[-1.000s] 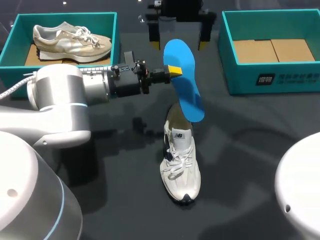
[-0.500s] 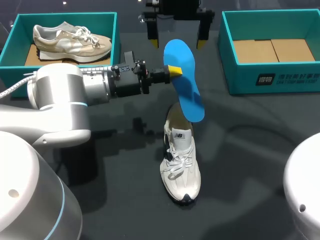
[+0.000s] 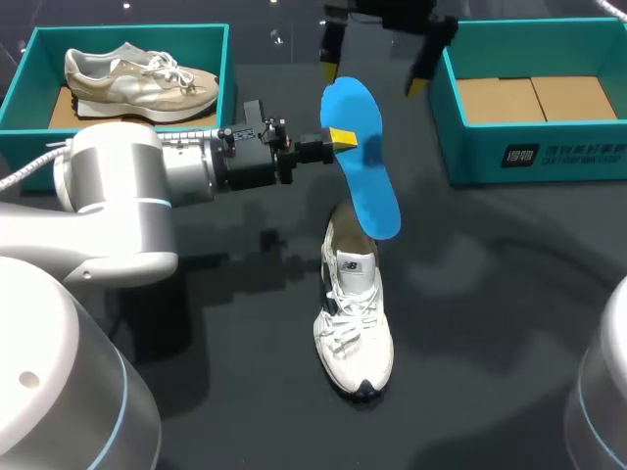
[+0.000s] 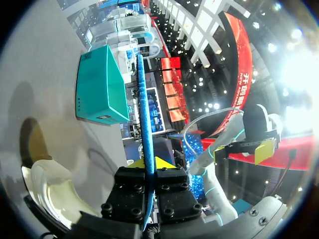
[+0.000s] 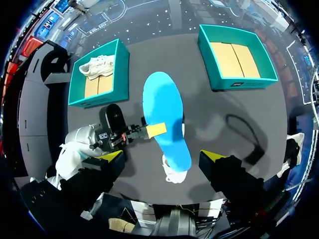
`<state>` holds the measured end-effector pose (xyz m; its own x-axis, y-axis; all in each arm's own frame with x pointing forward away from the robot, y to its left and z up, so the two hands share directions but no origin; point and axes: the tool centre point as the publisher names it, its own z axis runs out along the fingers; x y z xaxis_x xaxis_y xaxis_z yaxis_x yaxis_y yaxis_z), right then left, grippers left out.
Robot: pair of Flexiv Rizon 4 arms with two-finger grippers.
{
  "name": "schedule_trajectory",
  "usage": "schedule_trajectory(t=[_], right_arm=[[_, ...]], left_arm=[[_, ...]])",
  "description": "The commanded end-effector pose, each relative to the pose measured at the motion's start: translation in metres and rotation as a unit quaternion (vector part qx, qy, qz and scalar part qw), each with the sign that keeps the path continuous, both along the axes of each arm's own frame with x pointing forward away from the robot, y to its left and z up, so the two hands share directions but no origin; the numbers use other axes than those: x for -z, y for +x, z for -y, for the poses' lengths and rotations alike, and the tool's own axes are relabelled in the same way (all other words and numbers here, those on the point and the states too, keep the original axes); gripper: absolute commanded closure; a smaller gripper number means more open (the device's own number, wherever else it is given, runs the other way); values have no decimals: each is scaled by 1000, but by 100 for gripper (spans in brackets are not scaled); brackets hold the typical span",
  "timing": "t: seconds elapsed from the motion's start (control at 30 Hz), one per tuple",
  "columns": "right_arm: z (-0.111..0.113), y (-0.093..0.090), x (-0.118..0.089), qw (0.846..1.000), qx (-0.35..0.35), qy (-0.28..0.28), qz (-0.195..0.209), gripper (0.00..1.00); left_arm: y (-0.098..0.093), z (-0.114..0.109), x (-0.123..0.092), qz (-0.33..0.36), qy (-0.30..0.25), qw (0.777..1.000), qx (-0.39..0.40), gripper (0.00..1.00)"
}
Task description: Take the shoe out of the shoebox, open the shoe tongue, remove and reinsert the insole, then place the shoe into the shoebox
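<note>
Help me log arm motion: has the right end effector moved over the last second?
Yes. In the head view the right end effector has shifted sideways toward the empty shoebox, away from the shoebox that holds a shoe.

This looked like an exhibition hall, not a home. A big white left arm (image 3: 118,186) and a right arm (image 3: 605,401) worked at a dark table (image 3: 490,294). On it sat a teal left shoebox (image 3: 20,93) with a tan shoe (image 3: 137,78) inside, and a teal right shoebox (image 3: 529,157). A white shoe (image 3: 353,313) lay between them. The left gripper (image 3: 343,137) pinched a blue insole (image 3: 361,166).
</note>
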<state>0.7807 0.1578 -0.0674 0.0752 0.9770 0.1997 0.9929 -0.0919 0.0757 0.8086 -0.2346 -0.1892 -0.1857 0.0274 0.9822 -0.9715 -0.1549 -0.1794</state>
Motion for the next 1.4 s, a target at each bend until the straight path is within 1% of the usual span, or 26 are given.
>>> schedule_trajectory(t=[0.03, 0.1, 0.17, 0.37, 0.57, 0.7, 0.97, 1.0, 1.03, 1.13, 1.4], right_arm=[[25, -4, 8, 988, -2, 154, 19, 0], [28, -5, 9, 985, 4, 171, 19, 0], [32, -5, 12, 979, 8, 204, 23, 0], [41, -7, 21, 962, 23, 273, 17, 0], [49, -8, 31, 940, 16, 340, 12, 0], [53, -8, 37, 923, 9, 385, 20, 0], [59, -9, 50, 899, 10, 438, 21, 0], [59, -9, 52, 895, 9, 446, 21, 0], [59, -9, 55, 888, 9, 459, 23, 0], [59, -10, 62, 878, 7, 478, 24, 0], [55, -11, 72, 861, 9, 508, 25, 0]], left_arm=[[-1, 0, 0, 0, -1, 1000, -2, 100], [-1, 0, 0, 0, -1, 1000, -2, 100], [-1, 0, 0, 0, -1, 1000, -2, 100], [-1, 0, 0, 0, -1, 1000, -2, 100], [-1, 0, 0, 0, -1, 1000, -2, 100], [-1, 0, 0, 0, -1, 1000, -2, 100], [-1, 0, 0, 0, -1, 1000, -2, 100], [-1, 0, 0, 0, -1, 1000, -2, 100], [-1, 0, 0, 0, -1, 1000, -2, 100], [-1, 0, 0, 0, -1, 1000, -2, 100], [-1, 0, 0, 0, -1, 1000, -2, 100]])
